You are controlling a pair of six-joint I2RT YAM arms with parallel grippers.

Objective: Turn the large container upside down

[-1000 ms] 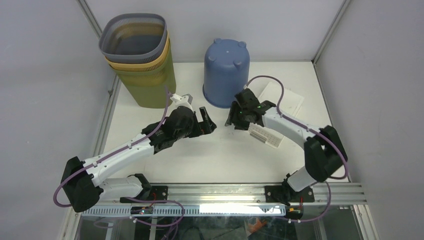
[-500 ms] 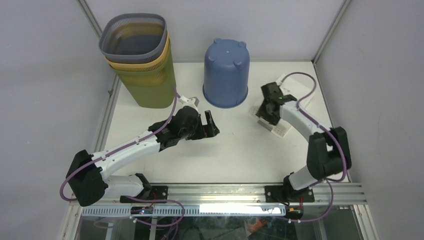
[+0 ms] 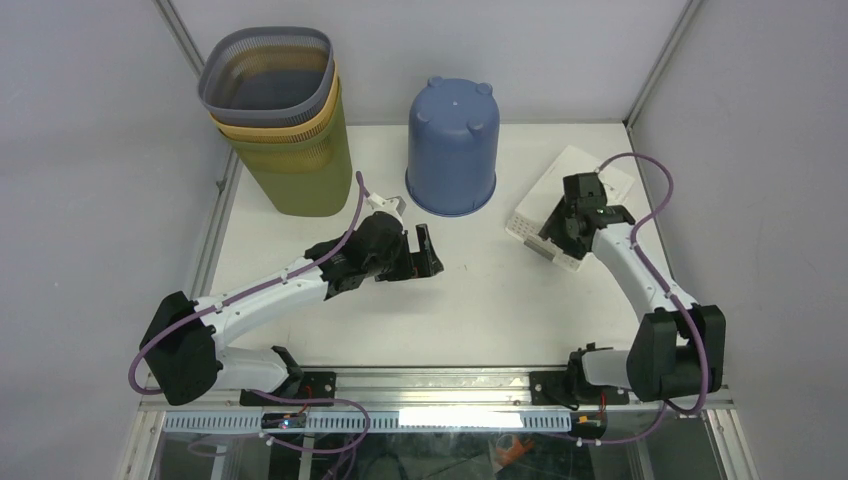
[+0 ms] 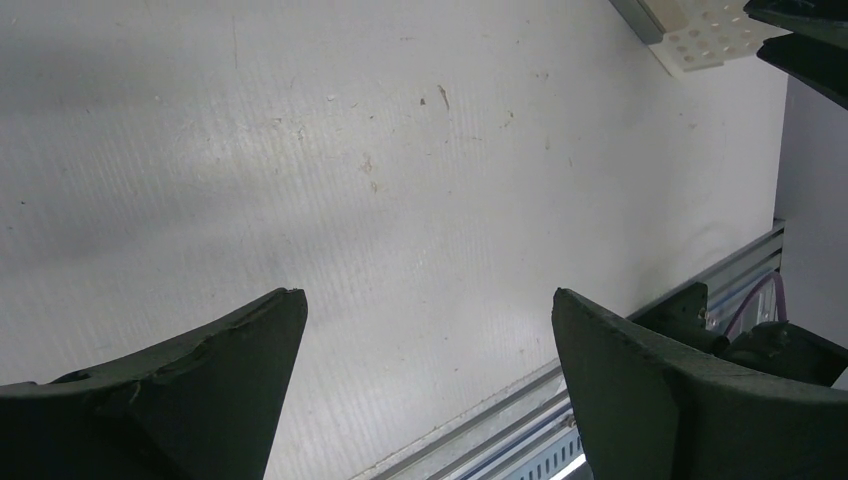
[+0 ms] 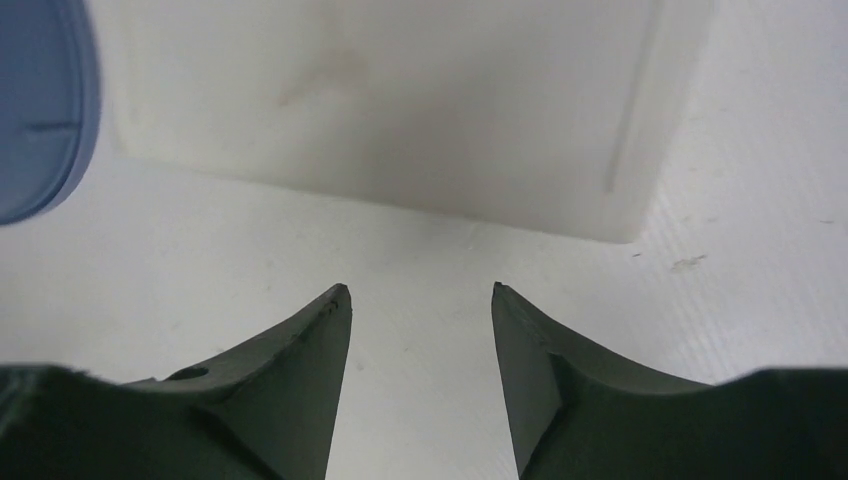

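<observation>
The large container, a blue bucket (image 3: 452, 145), stands upside down at the back middle of the table, its small feet pointing up. Only its blue edge (image 5: 40, 100) shows at the left of the right wrist view. My left gripper (image 3: 425, 255) hovers over the bare table in front of it, jaws wide open and empty (image 4: 430, 295). My right gripper (image 3: 560, 222) is to the bucket's right, by a white box, open with nothing between its fingers (image 5: 420, 290). Neither gripper touches the bucket.
Stacked ribbed baskets (image 3: 280, 115), grey in yellow in olive, stand at the back left. A white box (image 3: 580, 185) with a perforated side lies at the right; it fills the upper right wrist view (image 5: 380, 100). A metal rail (image 3: 440, 385) runs along the near edge.
My right gripper has swung right, from beside the blue bucket's base to the white box. The left gripper has drifted slightly right and nearer. The bucket has not moved.
</observation>
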